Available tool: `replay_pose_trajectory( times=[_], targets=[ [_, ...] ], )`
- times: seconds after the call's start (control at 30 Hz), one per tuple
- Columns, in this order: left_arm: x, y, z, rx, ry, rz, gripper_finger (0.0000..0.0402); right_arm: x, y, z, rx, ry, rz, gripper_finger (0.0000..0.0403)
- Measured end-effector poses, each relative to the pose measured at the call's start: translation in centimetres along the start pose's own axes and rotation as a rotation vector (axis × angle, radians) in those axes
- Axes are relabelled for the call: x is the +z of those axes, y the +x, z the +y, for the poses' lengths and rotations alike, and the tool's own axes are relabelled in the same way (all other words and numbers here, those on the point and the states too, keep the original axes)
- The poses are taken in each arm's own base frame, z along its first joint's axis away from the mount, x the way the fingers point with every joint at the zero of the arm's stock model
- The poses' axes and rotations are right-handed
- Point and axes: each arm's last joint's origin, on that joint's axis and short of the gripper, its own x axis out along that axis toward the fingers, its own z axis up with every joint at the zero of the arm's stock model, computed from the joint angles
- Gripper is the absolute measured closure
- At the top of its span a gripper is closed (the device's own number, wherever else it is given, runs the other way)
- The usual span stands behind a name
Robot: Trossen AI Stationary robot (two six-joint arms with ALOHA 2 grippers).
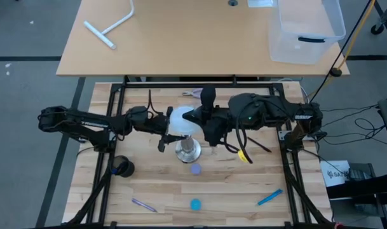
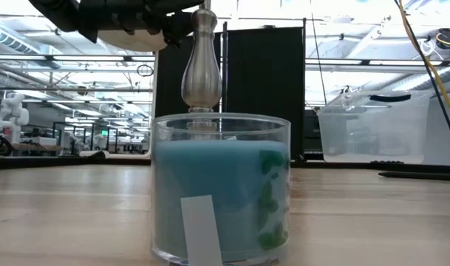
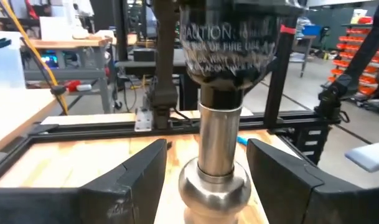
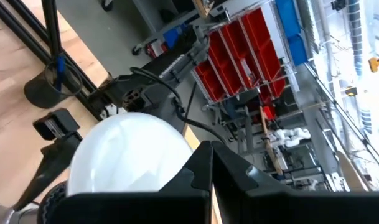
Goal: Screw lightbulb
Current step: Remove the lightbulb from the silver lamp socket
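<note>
1. Table [image 1: 149,191]: pale wood slats; both arms meet over its middle, left arm from the left, right arm from the right.
2. Socket stand [image 1: 187,151]: silvery post on a round base, upright at table centre, black collar on top. Long axis vertical.
3. Lightbulb [image 1: 180,121]: white globe sitting on top of the stand, axis in line with the post, directly between the two grippers.
4. Left gripper [image 3: 205,171]: fingers spread wide, one each side of the post just under the black collar, not touching it. It sits level with the stand, below the globe.
5. Right gripper [image 4: 212,180]: fingers pressed together, tips over the top of the globe; holding nothing.
6. Judgement: both are close; the next twist needs a fresh grip on the bulb.
7. Clutter: black cup [image 1: 122,166] near-left; blue candle jar [image 1: 195,204] at near edge, purple pen [image 1: 144,205], blue pen [image 1: 269,197]. All well apart from the stand; nothing blocks.
</note>
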Motion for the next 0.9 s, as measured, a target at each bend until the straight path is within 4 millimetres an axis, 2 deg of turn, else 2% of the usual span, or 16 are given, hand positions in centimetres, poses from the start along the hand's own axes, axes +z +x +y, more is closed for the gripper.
replay_pose_trajectory(
  times=[0.17, 0.33, 0.47, 0.7, 0.9],
  targets=[
    [0.8, -0.8, -0.7, 0.023, 0.011, 0.009, 0.0175, 1.0, -0.6, 0.7, -0.048, -0.018, 0.074, 0.0403],
    [2.2, -2.6, -1.8, 0.078, 0.054, 0.018, 0.0175, 2.1, -1.8, 2.2, -0.076, -0.029, 0.196, 0.0403],
    [3.8, -4.2, -2.9, 0.102, 0.120, -0.040, 0.0175, 2.7, -2.7, 3.6, -0.068, 0.027, 0.268, 0.0403],
    [6.1, -6.7, -3.6, 0.116, 0.190, -0.169, 0.0175, 2.0, -3.4, 5.3, -0.028, 0.241, 0.371, 0.0403],
    [6.4, -7.2, -3.7, 0.118, 0.194, -0.187, 0.0175, 0.8, -2.9, 6.6, -0.105, 0.337, 0.498, 0.0403]
  ],
)
